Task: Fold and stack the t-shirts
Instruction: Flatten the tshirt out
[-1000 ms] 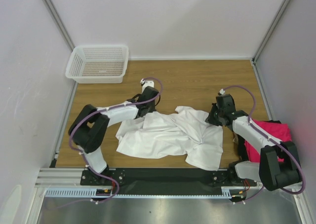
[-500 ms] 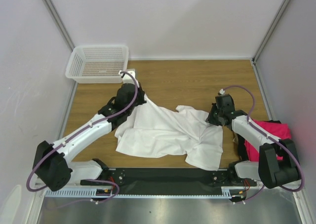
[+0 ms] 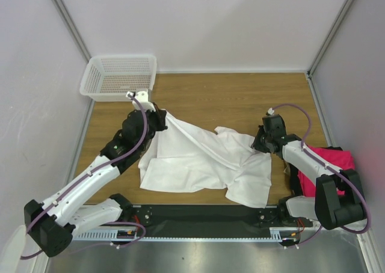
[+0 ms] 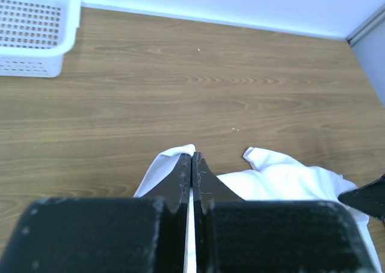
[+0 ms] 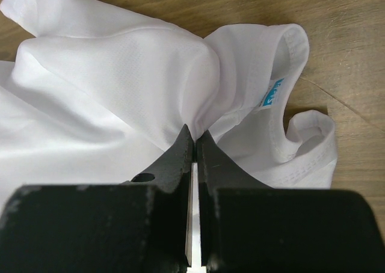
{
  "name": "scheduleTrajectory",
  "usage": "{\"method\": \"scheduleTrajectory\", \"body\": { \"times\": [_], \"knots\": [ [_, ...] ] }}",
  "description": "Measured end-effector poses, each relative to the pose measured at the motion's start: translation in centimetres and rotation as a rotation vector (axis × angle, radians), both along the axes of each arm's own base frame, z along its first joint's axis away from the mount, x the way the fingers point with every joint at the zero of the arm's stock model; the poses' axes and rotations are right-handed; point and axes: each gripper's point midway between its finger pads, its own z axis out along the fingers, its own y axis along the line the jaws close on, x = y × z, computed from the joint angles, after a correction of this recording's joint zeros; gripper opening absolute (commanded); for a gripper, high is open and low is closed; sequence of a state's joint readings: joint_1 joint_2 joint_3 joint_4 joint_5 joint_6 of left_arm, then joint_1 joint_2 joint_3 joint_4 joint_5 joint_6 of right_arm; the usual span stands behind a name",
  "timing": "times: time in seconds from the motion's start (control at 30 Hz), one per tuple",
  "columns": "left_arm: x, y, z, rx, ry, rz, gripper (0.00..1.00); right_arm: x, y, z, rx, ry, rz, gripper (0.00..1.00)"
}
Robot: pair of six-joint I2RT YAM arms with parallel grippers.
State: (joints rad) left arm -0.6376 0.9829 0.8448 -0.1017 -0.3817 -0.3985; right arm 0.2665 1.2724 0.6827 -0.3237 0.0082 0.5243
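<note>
From above: white t-shirt (image 3: 198,165) rumpled and unfolded across the middle of the table (image 3: 228,98). Pinched at its far left corner by the left gripper (image 3: 157,118) and at its right edge by the right gripper (image 3: 260,145), both clamped tight on cloth, with a long crease running from the left grip toward the middle. At the right side, partly under the right arm, magenta-pink t-shirt (image 3: 332,160) in a loose heap, with a dark patch just beside it, possibly the black one, mostly hidden. Basket (image 3: 120,77) in the far left corner, apart from all cloth. Judged from this: nothing folded, nothing stacked, first shirt only being spread flat, every fold and the whole stack left to do. No writing legible here. From the left wrist: left gripper (image 4: 192,159) closed on a thin white edge, more of the white t-shirt (image 4: 283,180) on the wood to the right, bare boards ahead, no label in sight. From the right wrist: right gripper (image 5: 194,134) closed on a bunched fold just beside the collar (image 5: 293,47). Small blue-white tag (image 5: 272,94) sewn inside the neck, print too small to read.
</note>
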Motion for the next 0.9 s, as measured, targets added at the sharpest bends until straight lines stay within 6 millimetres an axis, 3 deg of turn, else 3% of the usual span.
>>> {"method": "scheduleTrajectory", "body": {
  "times": [0.53, 0.77, 0.9],
  "knots": [
    [-1.3, 3.5, 1.9, 0.062, -0.028, 0.102, 0.01, 0.0, 0.0, 0.0, 0.001, 0.000, -0.003, 0.00],
    [-1.6, 2.0, 2.5, 0.051, -0.038, 0.005, 0.00, 0.0, -0.1, 0.0, -0.003, -0.001, -0.007, 0.00],
    [-2.5, 0.8, 1.1, 0.016, -0.007, -0.065, 0.01, 0.0, -0.2, 0.0, -0.005, -0.002, -0.009, 0.00]
  ]
}}
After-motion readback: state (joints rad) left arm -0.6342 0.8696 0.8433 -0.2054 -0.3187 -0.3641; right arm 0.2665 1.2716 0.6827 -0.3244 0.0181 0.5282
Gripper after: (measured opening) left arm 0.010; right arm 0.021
